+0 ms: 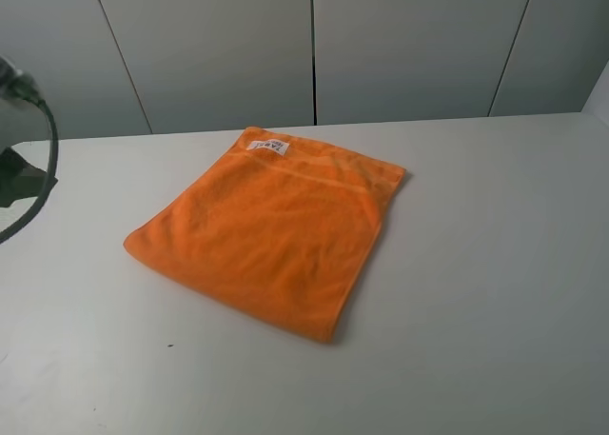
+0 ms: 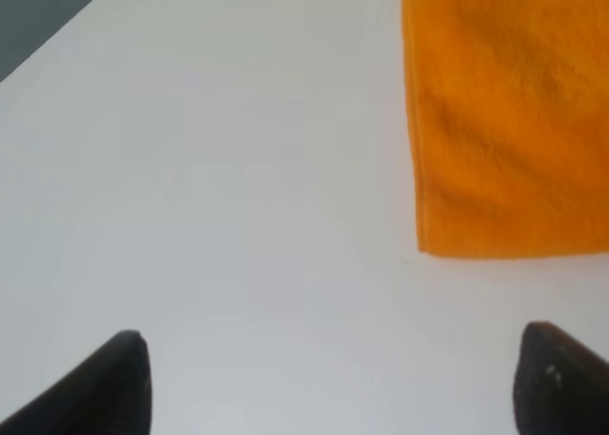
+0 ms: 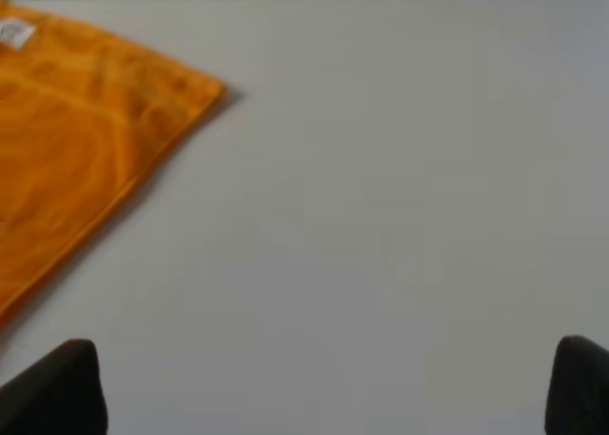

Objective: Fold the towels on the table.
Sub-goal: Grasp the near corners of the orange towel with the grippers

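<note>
Towel [image 1: 266, 230] lies flat on the worktop [image 1: 495, 264], label [image 1: 267, 147] at its far edge, apparently already layered. Judged light, soft and limp: it will sag unless pinched at the corners or hem, and may slide on the smooth surface. Left tool [image 2: 333, 368] hovers near one towel corner, jaws wide apart and empty. Right tool [image 3: 328, 373] hangs well apart from the towel's label-side corner, likewise spread and empty.

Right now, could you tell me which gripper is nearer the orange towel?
Left, probably. The open left gripper has a corner of the orange towel just ahead of one finger; the open right gripper faces bare table, the towel off to its side.
</note>
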Controlling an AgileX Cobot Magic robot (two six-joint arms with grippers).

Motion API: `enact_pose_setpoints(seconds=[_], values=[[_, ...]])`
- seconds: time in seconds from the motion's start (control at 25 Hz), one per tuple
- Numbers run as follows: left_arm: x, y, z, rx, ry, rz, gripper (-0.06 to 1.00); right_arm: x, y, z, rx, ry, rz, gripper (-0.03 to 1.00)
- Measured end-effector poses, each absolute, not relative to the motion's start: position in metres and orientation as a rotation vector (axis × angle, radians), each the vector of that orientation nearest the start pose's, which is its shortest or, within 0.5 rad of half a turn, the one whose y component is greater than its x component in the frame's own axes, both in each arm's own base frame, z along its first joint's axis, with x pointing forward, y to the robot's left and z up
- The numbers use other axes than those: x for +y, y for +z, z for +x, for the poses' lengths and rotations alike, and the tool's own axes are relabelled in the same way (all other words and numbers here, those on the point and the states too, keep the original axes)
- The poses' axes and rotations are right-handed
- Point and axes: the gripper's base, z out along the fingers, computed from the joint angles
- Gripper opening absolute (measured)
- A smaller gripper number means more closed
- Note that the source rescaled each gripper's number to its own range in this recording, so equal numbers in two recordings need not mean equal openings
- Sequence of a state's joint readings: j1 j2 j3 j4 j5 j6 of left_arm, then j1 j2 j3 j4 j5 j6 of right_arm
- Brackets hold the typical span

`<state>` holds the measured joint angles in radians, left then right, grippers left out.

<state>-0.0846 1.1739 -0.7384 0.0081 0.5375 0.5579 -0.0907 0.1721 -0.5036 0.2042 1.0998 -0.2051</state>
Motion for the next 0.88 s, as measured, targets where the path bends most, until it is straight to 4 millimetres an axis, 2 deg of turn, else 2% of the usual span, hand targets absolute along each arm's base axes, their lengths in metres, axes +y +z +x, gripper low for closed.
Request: enact_pose_setpoints(seconds=[0.2, 0.4, 0.6, 0.8, 0.88], values=[[-0.043, 0.253, 0.281, 2.292, 0.231, 1.042, 0.98, 0.026, 0.271, 0.070, 2.441, 0.246, -0.463, 1.00], [-0.066, 0.235, 0.316, 2.239, 0.240, 1.249, 0.98, 0.051, 0.260, 0.129, 2.421, 0.433, -0.739, 1.00], [-0.078, 0.218, 0.319, 2.230, 0.237, 1.423, 0.98, 0.087, 0.231, 0.174, 2.474, 0.537, -1.058, 1.00], [-0.075, 0.211, 0.311, 2.160, 0.295, 1.762, 0.98, 0.136, 0.214, 0.202, 2.489, 0.609, -1.260, 1.00], [-0.073, 0.208, 0.309, 2.138, 0.307, 1.836, 0.98, 0.158, 0.207, 0.211, 2.504, 0.628, -1.320, 1.00]])
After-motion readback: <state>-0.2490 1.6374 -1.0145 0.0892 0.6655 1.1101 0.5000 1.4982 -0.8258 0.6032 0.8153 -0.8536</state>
